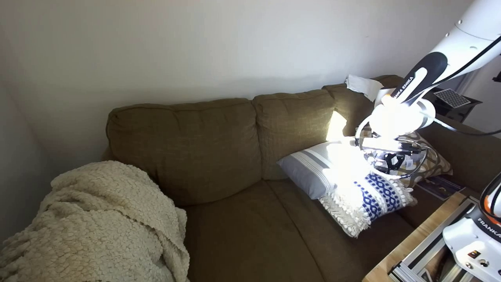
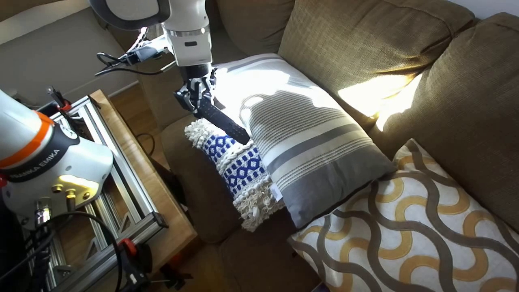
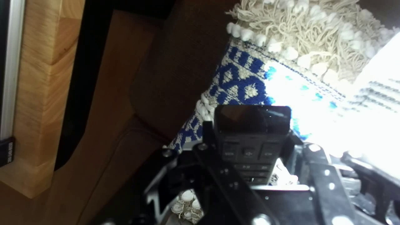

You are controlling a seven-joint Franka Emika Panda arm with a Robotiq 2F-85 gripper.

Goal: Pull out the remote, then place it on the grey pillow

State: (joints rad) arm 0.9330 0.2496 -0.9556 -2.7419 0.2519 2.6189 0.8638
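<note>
The black remote control, glossy-tipped, with small buttons, slants over the fringed blue-and-white pillow, pinched by the gripper, which hides its held end; glare bleaches the pillow's pattern partly.

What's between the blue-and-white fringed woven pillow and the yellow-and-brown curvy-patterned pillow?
In an exterior view, the grey striped rectangular fabric pillow lies there, with some brown sofa seat past its corner.
</note>
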